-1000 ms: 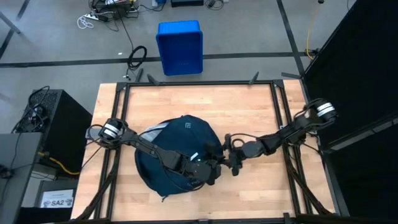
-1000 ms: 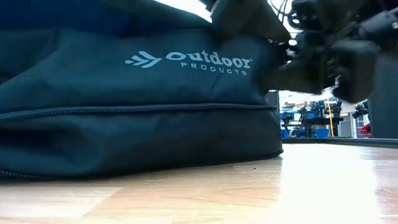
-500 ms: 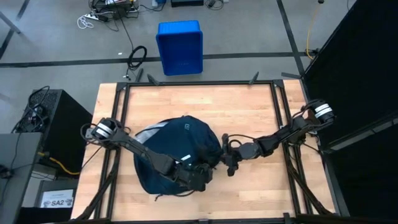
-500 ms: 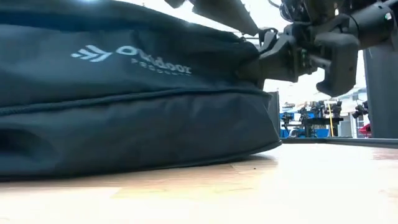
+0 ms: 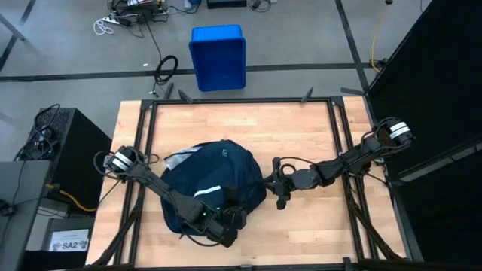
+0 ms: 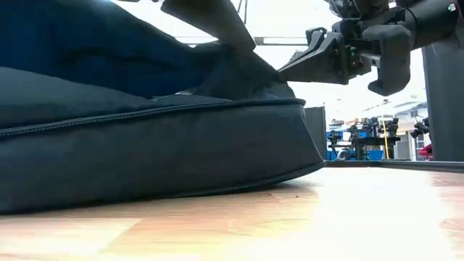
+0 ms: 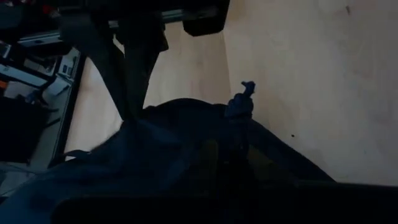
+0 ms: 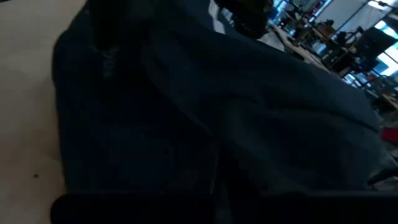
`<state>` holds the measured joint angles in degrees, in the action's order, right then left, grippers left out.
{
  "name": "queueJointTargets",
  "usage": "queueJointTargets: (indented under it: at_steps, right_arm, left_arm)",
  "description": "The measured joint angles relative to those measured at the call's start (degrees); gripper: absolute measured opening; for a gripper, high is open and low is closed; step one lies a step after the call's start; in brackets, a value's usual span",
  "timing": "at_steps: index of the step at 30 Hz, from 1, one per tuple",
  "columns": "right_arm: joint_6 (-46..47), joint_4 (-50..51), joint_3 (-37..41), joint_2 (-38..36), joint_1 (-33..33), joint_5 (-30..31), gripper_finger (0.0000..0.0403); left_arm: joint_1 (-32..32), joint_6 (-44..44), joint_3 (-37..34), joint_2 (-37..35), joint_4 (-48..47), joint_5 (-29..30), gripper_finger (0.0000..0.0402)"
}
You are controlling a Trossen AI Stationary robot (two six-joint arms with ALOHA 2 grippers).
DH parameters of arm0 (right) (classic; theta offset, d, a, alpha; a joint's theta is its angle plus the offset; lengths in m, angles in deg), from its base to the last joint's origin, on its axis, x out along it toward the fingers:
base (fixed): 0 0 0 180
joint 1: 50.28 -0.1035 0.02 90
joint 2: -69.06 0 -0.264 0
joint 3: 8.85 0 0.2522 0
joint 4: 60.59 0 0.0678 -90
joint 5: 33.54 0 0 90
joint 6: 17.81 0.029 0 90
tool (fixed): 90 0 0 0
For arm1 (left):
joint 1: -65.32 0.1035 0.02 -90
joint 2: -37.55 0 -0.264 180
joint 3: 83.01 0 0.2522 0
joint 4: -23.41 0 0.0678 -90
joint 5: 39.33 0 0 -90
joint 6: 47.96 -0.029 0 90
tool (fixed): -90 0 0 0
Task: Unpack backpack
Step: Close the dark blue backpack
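- Both sets of jaws are closed now; the right gripper (image 5: 273,183) has just snapped shut, having stood well open a second ago, and in the low view its dark fingers (image 6: 308,61) sit at the backpack's right edge.
- On the other side, the left gripper (image 5: 226,224) has drawn back toward the near side of the bag, with its jaws kept tight on dark fabric; exactly which part it holds cannot be told from the wrist view.
- Between the two grippers, the backpack (image 5: 215,181) lies flat on the table (image 5: 301,135), a little left of centre and toward the near edge; its top panel has been dragged nearward, so the white brand lettering that faced the low camera a second ago has gone out of sight.
- Judged from this, the left arm is tensioning the cloth to work an opening; nothing has come out of the bag yet, so unpacking has barely begun.
- Beyond the table's far edge, the blue bin (image 5: 218,56) stands on the floor.
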<state>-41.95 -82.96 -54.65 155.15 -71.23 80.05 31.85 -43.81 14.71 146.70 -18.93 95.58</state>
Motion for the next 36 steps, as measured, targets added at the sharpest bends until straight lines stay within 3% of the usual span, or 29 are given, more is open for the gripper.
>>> queueJointTargets:
  at_steps: [5,8,17,22,29,36]
  right_arm:
    - [-0.40,-1.25,0.00,-0.02,-0.35,-4.43,0.0005]
    - [-1.71,-1.43,-0.15,-0.02,-2.04,-6.88,0.0031]
    - [-0.48,1.27,-5.05,-0.02,-5.29,-3.77,0.0192]
    - [0.47,1.54,-7.17,4.06,-4.07,-3.93,0.0242]
    - [-2.61,1.61,-13.19,11.84,-2.42,-5.15,0.0217]
    - [-3.84,3.40,-14.47,12.22,-2.47,-5.15,0.0107]
  left_arm:
    - [0.00,-0.11,-0.03,0.00,0.02,1.61,0.0000]
    - [0.41,-0.69,-0.04,0.00,0.47,2.19,0.0000]
    - [2.03,-3.46,-0.09,0.00,3.45,2.43,0.0000]
    - [2.66,-8.12,-0.09,0.00,8.20,2.45,0.0000]
    - [3.44,-9.98,-0.09,0.00,10.59,2.14,0.0000]
    - [3.36,-9.96,-0.09,0.00,10.34,1.88,0.0000]
